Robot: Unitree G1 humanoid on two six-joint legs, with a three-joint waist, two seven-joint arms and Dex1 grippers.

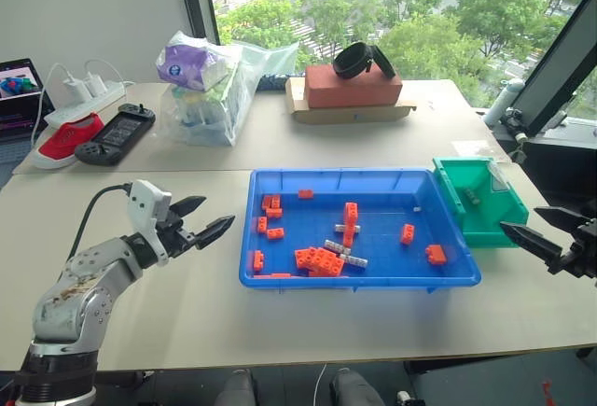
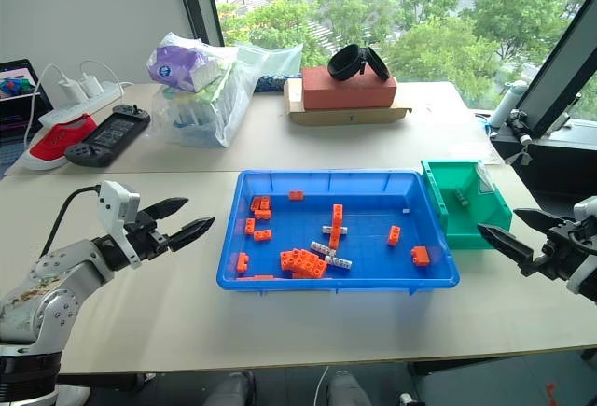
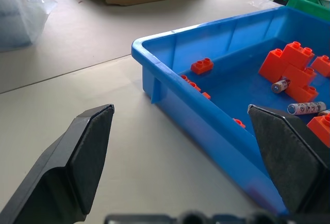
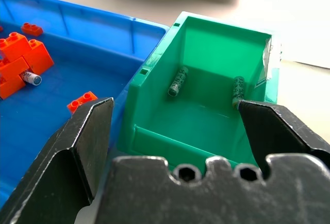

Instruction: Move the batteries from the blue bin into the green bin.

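Reaching next for the thin silvery-grey cylindrical batteries (image 1: 344, 254) mid-way in the shallow bright-blue plastic bin (image 1: 364, 282) suits either gripper, left gripper (image 1: 203, 221) and right gripper (image 1: 539, 229) both wide and empty, provided it avoids the orange toy bricks (image 1: 319, 260) touching them.

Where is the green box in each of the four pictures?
Left eye view: green bin at the right, touching the blue bin's right end.
Right eye view: green bin again at the right end of the blue bin.
Left wrist view: a green corner beyond the blue bin's far wall.
Right wrist view: green bin in the middle, two batteries inside.
Shared landmark: the blue bin.
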